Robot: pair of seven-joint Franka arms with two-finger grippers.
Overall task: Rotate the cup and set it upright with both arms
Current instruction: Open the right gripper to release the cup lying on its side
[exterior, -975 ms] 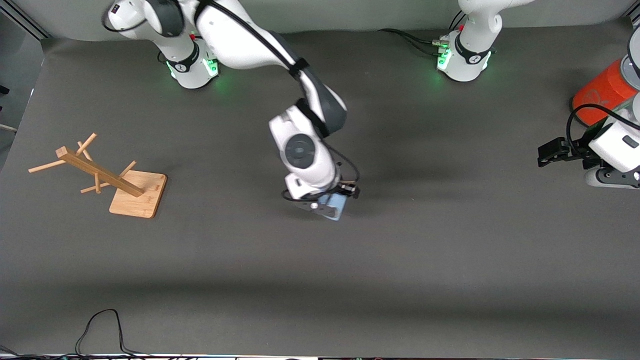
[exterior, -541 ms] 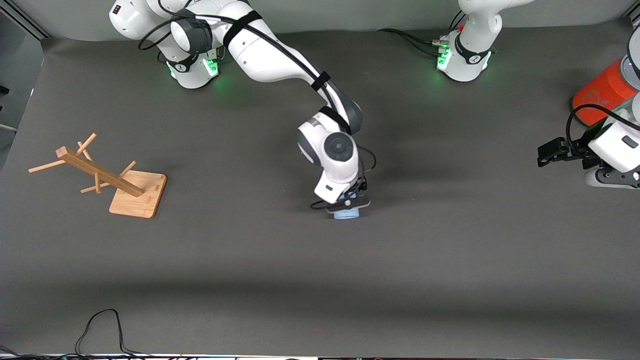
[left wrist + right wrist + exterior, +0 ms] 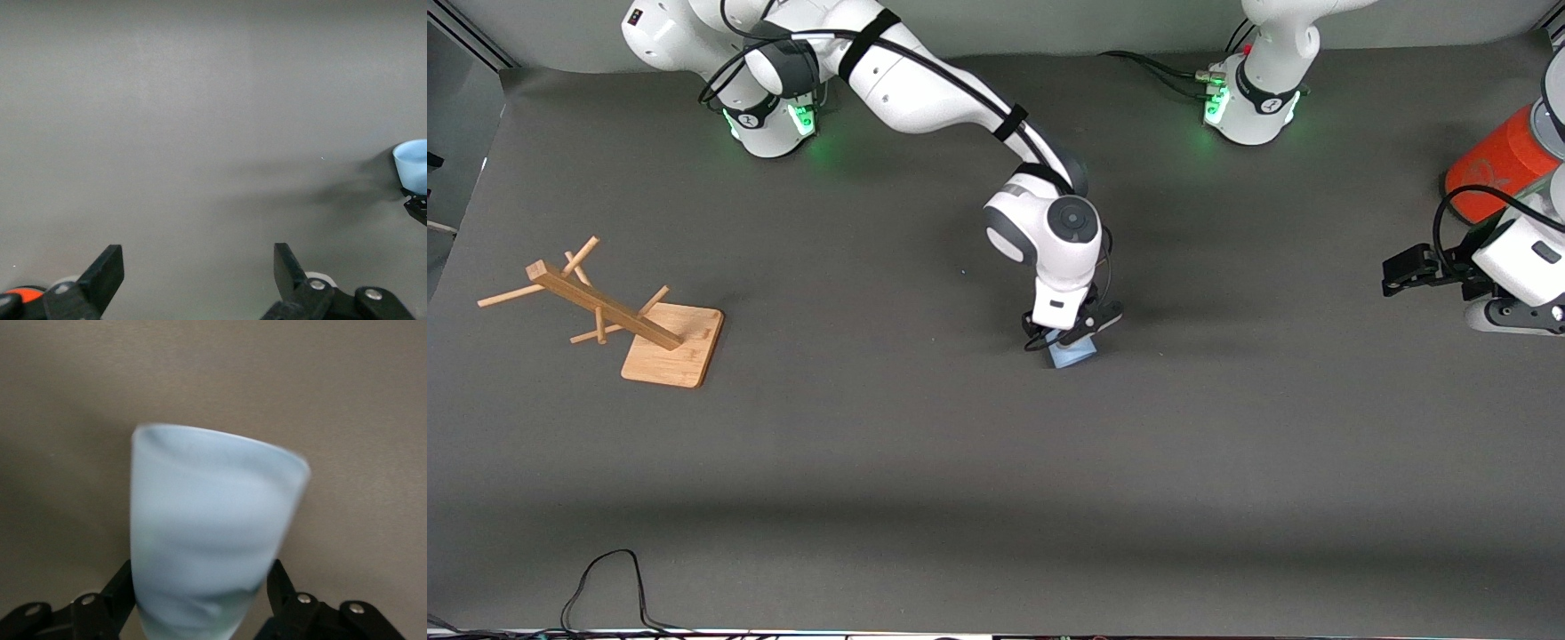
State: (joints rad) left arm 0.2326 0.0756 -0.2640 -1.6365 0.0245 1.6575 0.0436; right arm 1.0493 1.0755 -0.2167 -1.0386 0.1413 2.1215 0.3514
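pale-blue cup point(image 3: 1071, 354), orange cylinder point(image 3: 1494, 162), dark grey table point(image 3: 1227, 462)

Front view: high, facing both bases, whole dark grey worktop point(image 3: 996, 498). Wrist views: left down on worktop from high up; right close on small pale-blue tapered plastic cup point(image 3: 213, 533), shared with left point(image 3: 412, 165).

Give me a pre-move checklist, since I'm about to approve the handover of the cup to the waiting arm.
1. Right end effector shut on the pale-blue cup: no, it is opening.
2. Cup upright: cannot tell; its rim looks tilted in the right wrist view.
3. Cup resting on the table: cannot tell.
4. Left end effector open and holding nothing: ok; that arm waits at its end of the table.
5. Bare mat between left end effector and cup: ok.
6. Wooden mug rack out of the way: ok.
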